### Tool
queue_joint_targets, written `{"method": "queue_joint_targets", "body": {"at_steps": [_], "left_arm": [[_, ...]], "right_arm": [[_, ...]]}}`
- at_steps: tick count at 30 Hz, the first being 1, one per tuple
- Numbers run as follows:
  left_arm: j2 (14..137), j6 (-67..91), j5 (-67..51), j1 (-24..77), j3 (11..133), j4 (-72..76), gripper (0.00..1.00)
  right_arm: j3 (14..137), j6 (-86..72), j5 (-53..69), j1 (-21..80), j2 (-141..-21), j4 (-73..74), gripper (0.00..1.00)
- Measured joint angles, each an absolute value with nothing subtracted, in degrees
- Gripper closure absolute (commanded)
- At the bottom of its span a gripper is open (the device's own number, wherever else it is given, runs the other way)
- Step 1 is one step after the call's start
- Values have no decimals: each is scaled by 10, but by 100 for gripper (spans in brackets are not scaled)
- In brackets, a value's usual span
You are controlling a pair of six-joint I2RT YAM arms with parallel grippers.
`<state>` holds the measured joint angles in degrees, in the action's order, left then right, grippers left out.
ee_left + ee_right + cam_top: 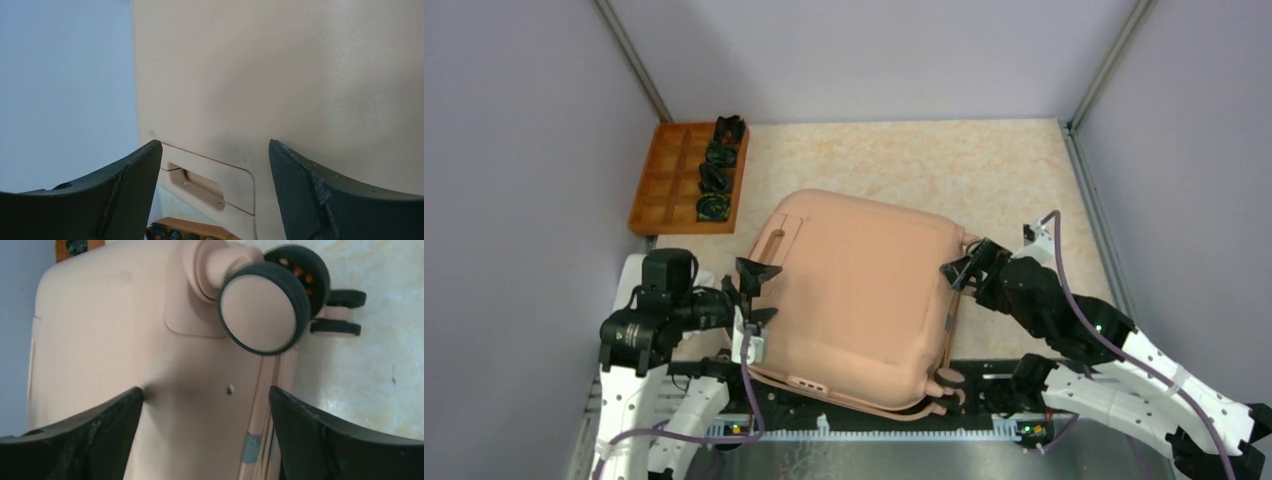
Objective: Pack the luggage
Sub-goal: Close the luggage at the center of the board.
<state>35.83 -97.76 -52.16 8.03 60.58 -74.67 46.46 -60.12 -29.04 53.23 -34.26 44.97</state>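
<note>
Jaws spread and empty, the left gripper [759, 291] sits at the left edge of the luggage [859, 290], a smooth, round-cornered peach hard-shell case lying flat mid-table between the arms. An orange compartmented tray [649, 190] sits behind at far left. The right gripper [961, 275], likewise apart, faces the wheeled right edge.

readable text: none that I can make out, tbh
peach-pink hard-shell suitcase [854, 290]: plain shell, no lettering legible from any camera
orange compartmented tray [659, 190]: no markings readable; the dark round items [714, 180] in it are too small to read
grey patch [252, 445] on the suitcase seam: blurry, can't tell if there's print
</note>
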Motion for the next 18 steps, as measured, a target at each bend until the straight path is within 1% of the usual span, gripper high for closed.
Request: {"method": "queue_joint_targets", "body": {"at_steps": [2,4,6,11,15,18], "left_arm": [[356,-972,-516,81,603,-721,15],[383,-925,-499,81,617,-701,18],[446,-849,-459,81,660,-694,20],[590,-684,-413,55,784,-646,16],[612,-578,-369,40,811,-595,16],[610,-522,-315,24,781,-552,16]], "right_arm": [[461,-638,-274,532,-324,476,1],[453,-667,-256,533,-298,508,1],[449,-692,-237,532,-276,538,1],[457,-719,-203,532,-276,575,1],[444,-743,-176,532,-258,595,1],[365,-760,-139,532,-205,597,1]]}}
